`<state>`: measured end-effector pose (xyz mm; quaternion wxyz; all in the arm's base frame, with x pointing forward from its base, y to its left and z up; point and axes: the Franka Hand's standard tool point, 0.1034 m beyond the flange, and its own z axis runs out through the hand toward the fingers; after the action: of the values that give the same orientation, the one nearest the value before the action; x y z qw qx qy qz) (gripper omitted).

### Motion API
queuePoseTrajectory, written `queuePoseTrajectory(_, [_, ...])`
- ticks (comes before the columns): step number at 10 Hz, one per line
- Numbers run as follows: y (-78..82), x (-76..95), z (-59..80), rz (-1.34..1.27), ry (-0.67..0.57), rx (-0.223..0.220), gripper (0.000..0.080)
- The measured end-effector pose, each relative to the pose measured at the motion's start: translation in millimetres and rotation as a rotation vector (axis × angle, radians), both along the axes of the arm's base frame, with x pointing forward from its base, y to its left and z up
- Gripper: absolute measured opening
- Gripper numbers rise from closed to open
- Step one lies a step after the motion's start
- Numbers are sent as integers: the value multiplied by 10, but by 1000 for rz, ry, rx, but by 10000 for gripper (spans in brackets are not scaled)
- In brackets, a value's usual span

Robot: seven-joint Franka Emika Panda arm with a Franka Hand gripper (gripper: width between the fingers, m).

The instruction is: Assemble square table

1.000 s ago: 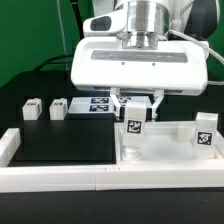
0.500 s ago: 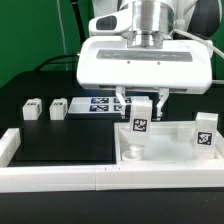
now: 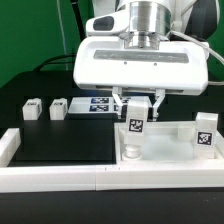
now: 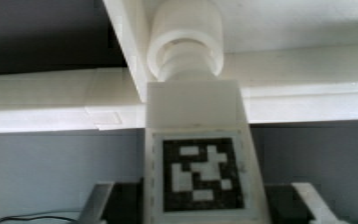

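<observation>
My gripper (image 3: 136,108) is shut on a short white tagged leg (image 3: 135,128) and holds it upright over the corner of the square tabletop (image 3: 172,150) on the exterior view's left. In the wrist view the gripper (image 4: 197,208) clamps the leg (image 4: 197,140) between both fingers (image 4: 115,200), and the leg's far end meets a round corner socket (image 4: 185,55). A second leg (image 3: 205,135) stands upright at the slab's corner on the exterior view's right. Two more legs (image 3: 32,110) (image 3: 58,108) lie on the black table.
The marker board (image 3: 98,104) lies behind the gripper. Long white border rails (image 3: 60,178) run along the front and a short one (image 3: 8,145) sits at the exterior view's left. A black mat (image 3: 65,140) covers the table.
The gripper and the held leg shifted slightly toward the exterior view's right, then back left. It stays shut on the leg over the same corner.
</observation>
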<state>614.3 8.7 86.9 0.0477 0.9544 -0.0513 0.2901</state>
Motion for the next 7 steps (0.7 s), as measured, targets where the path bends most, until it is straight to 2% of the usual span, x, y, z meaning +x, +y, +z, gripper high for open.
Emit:
queuePoseTrajectory(3, [-16,-19,-96,0,5,-9,290])
queuePoseTrajectory(6, [-9,-10,-97,1,4,-9,290])
queuePoseTrajectory(7, [-9,-10,-97,1,4,-9,470])
